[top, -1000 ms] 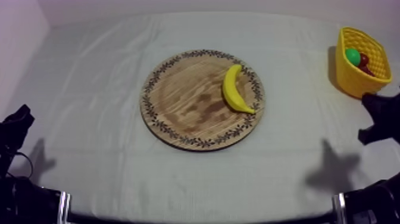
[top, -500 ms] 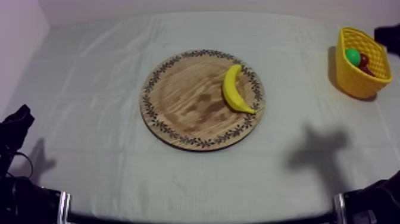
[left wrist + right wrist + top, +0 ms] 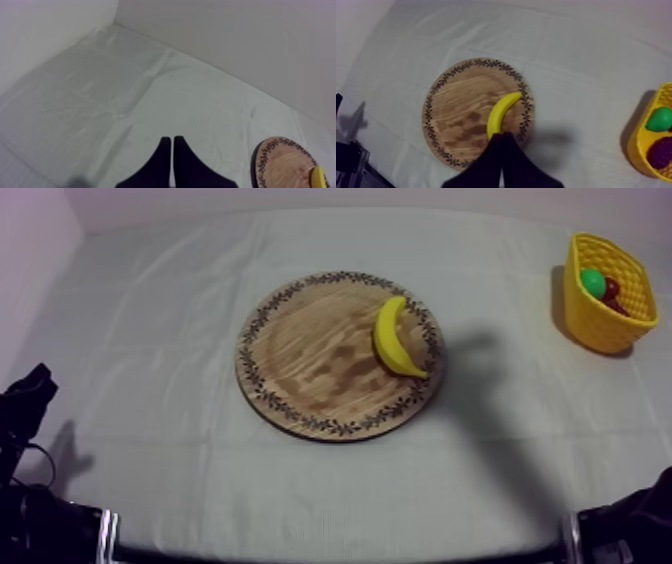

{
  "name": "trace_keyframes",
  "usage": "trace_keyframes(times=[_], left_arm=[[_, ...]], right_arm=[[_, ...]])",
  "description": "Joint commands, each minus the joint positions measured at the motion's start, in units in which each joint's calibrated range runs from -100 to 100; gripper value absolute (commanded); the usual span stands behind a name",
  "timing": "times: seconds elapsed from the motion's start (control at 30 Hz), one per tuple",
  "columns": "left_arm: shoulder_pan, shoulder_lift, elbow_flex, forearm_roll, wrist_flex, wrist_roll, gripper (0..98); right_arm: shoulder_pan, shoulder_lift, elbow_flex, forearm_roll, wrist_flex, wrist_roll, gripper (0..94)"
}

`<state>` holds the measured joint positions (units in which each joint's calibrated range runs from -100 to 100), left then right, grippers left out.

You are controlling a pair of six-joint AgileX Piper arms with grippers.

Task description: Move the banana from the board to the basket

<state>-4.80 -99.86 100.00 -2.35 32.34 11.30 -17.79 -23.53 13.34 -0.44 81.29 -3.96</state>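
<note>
Since a second ago the right arm has swung away from the yellow lattice-walled basket (image 3: pixel 600 326), and its shadow (image 3: pixel 482 383) has slid over the grey-white cloth (image 3: pixel 150 338) to lie against the round wooden board with a patterned rim (image 3: pixel 310 358), on the side that faces the basket. The right gripper (image 3: pixel 502 136) hangs high over the cloth beside the board, on the basket side; its two black fingers lie pressed together as a narrow wedge with nothing between them. The banana rests flat on the board, close inside the rim on the basket side. The basket stands well apart from the board and holds a round green toy fruit (image 3: pixel 593 283) and a darker reddish fruit (image 3: pixel 612 292) whose kind I cannot tell. The left gripper (image 3: pixel 172 142) sits over bare cloth, well off the board on the side away from the basket, its fingers closed together on nothing.
</note>
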Motion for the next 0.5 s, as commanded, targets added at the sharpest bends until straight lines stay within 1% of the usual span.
trace_keyframes(times=[0.0,0.2,0.47], left_arm=[[-0.01,0.04,0.0,-0.02,0.0,0.01,0.1],[-0.01,0.04,0.0,-0.02,0.0,0.01,0.1],[-0.01,0.04,0.0,-0.02,0.0,0.01,0.1]], right_arm=[[-0.59,5.76,0.22,-0.04,-0.76,-0.47,0.2],[-2.07,11.94,2.84,0.53,-5.0,-2.04,0.2],[-3.55,18.62,2.6,1.46,-6.97,-4.18,0.2]])
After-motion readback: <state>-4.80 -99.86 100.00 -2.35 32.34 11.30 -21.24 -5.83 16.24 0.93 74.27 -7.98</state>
